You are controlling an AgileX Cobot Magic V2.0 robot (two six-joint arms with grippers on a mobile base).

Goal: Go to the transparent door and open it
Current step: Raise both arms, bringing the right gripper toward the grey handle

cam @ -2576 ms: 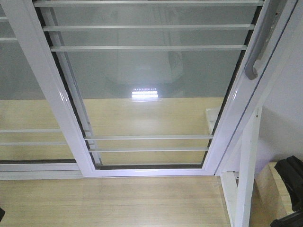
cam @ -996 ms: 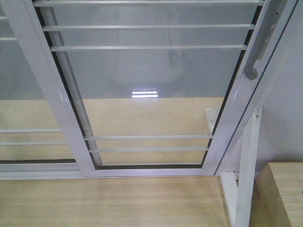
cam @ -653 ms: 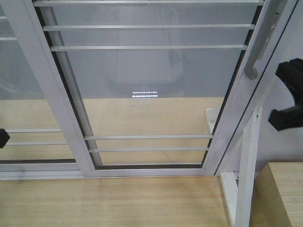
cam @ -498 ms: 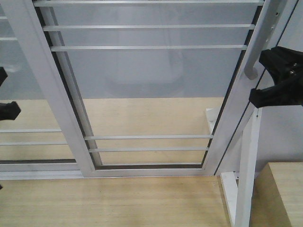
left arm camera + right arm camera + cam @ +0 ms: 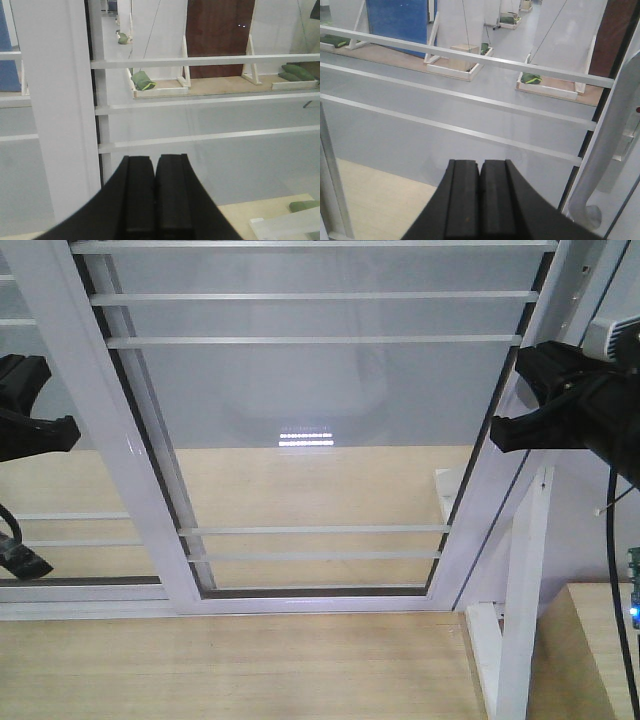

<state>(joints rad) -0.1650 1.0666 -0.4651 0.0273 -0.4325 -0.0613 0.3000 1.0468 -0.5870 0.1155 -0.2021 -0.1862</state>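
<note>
**Door position.** The transparent door [image 5: 320, 390], a clear glass panel in a glossy white frame with thin white horizontal bars, stands directly ahead and fills the centre of the front view. Its bottom rail meets the light wood-grain floor [image 5: 250, 670]. The long curved grey pull handle [image 5: 602, 160] is mounted on the right stile. A second white-framed glass panel [image 5: 60, 530] overlaps the door on the left.

**Right gripper** [image 5: 480, 197]. The black fingers are pressed together with nothing between them. They face the glass at bar height. The handle's lower end lies just beside them to the right, and no contact is visible.

**Left gripper** [image 5: 155, 192]. The fingers are likewise pressed together and hold nothing. They face the glass just right of the door's left stile [image 5: 55, 110].

**Surroundings.** A white upright post [image 5: 525, 580] stands at the right of the door. Green bags [image 5: 141, 80] lie beyond the glass.
</note>
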